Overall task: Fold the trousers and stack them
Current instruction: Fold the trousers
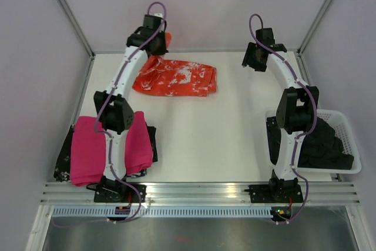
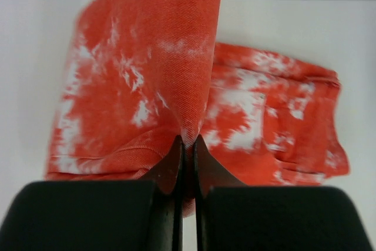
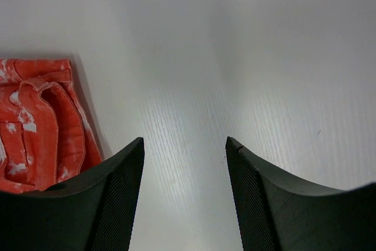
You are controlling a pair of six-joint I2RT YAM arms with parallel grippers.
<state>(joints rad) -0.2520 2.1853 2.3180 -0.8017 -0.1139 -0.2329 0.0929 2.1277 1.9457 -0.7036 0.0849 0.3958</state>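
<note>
My left gripper [image 2: 187, 143] pinches a raised fold of the bleach-splotched orange trousers [image 1: 176, 78] lying half-folded toward the surface's [image 1: 235, 139] far-left corner, my right gripper [image 3: 185, 145] hangs spread to their right, and since the twill looks soft and floppy, I'd grip thick hems.

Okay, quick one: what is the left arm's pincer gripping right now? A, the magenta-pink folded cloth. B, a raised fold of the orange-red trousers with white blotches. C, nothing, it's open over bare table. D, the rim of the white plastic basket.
B: in the left wrist view the left pincer is shut on a raised fold of the orange-red fabric trousers with white blotches.
</note>
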